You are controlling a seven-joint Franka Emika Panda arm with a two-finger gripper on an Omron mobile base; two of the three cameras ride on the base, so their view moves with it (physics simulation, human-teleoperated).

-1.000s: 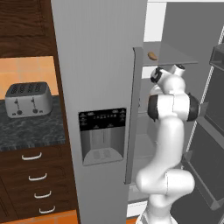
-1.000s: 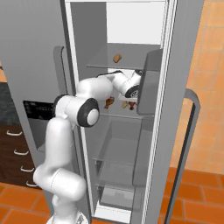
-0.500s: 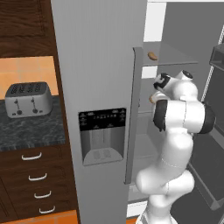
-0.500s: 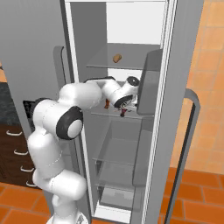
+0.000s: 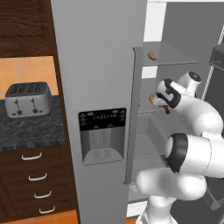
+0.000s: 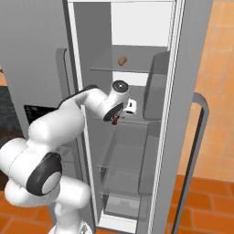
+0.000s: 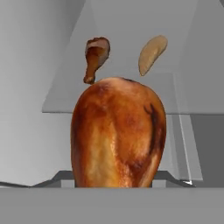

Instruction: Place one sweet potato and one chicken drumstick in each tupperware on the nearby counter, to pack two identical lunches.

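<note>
My gripper [image 7: 118,186] is shut on a chicken drumstick [image 7: 118,135], whose thick red-brown end looms close in the hand view and hides the fingertips. In the base views the gripper [image 5: 164,105] [image 6: 119,116] hangs in front of the fridge's middle shelf, with a bit of the held drumstick [image 6: 114,120] poking out below it. Further back on that glass shelf lie a second drumstick [image 7: 95,56] and a sweet potato [image 7: 152,54]. Another sweet potato [image 5: 152,56] [image 6: 122,61] rests on the upper shelf. The tupperware is out of view.
The fridge's left door [image 5: 96,78] is closed, with a dispenser [image 5: 103,135] in it. The right door [image 6: 201,137] stands open. A toaster [image 5: 27,99] sits on the marbled counter [image 5: 26,131] to the left, above drawers.
The hand has drawn back from deep in the middle shelf toward the fridge's front, carrying the drumstick. The elbow has folded down and toward the base.
</note>
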